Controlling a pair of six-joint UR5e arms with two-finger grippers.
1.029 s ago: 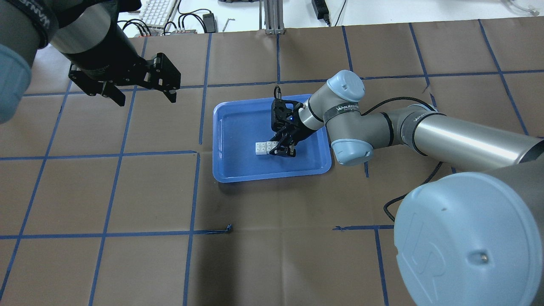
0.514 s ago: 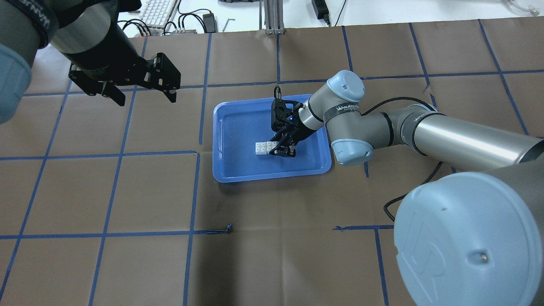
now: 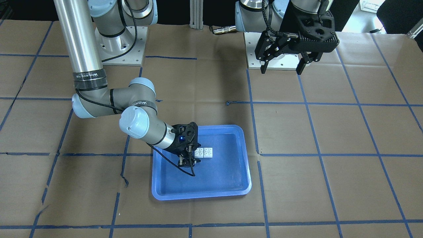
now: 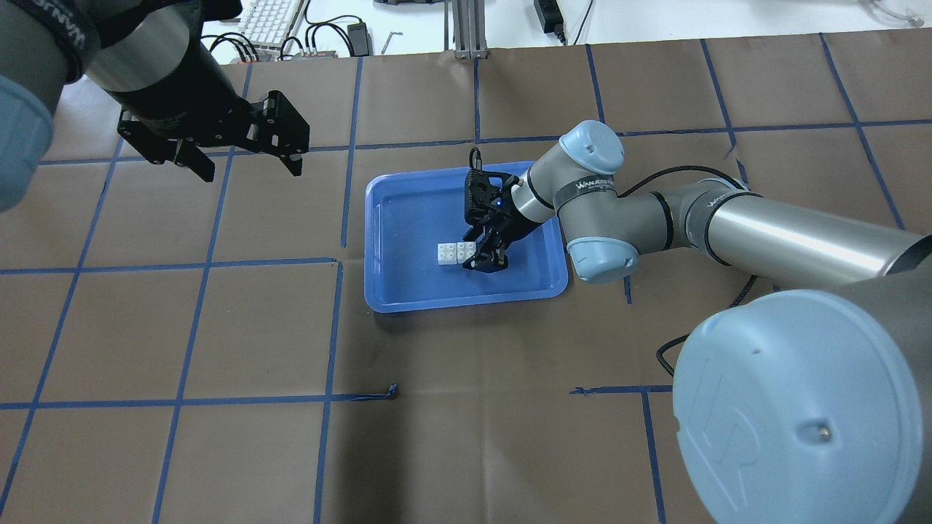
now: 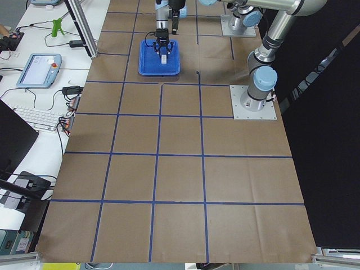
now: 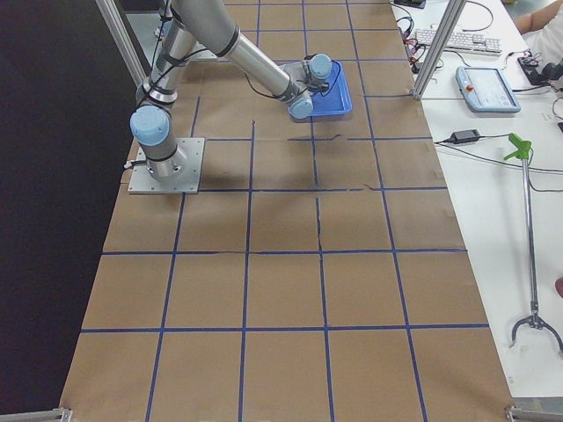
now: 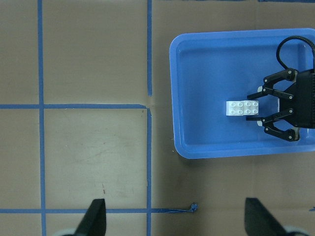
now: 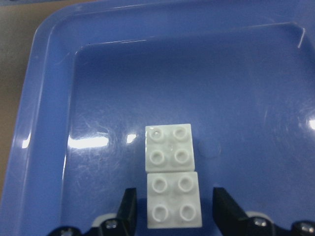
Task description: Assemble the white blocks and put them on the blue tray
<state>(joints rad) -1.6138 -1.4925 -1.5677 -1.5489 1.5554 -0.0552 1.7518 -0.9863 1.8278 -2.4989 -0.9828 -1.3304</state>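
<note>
Jaws astride white blocks (image 8: 173,177), gaps close-up.

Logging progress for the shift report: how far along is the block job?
Done: both white blocks lie in the blue tray, touching side by side, studs up. In hand: the open right pincer straddles the nearer block without gripping; the left pincer hovers open off the tray. Remaining: probably just withdrawing.

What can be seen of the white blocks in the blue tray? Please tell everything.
The white blocks are two small square bricks of glossy white plastic, each with four round studs facing up. They lie flat, edge to edge in a row, on the bottom of the blue tray, near its middle. The open right gripper straddles one brick, with gaps on both sides.
</note>
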